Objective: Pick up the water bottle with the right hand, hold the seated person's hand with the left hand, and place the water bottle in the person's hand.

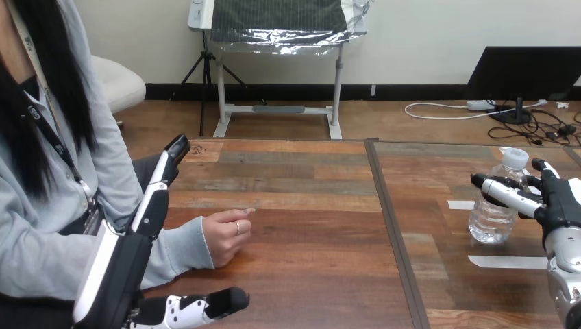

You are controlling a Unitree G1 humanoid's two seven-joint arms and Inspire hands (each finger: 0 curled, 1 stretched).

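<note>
Water bottle (pixel 490 223) of clear plastic with white cap: upright on the brown plank-pattern wooden desk (pixel 308 267), far to the robot's right, beside two strips of white tape (pixel 507 261)

Right hand (pixel 558 202), black with white shells: against the water bottle's right side and reaching across its front; whether it is clamped on the bottle I cannot tell

Person's hand (pixel 226 236), from a grey sleeve: loosely curled, resting on the desk at the opposite side, well apart from the water bottle

Left hand (pixel 127 264), black with white shells: spread wide, fingers (pixel 164 171) straight and pointing away across the desk, thumb out below the person's wrist, nothing clasped; contact with the sleeve cannot be judged
</note>
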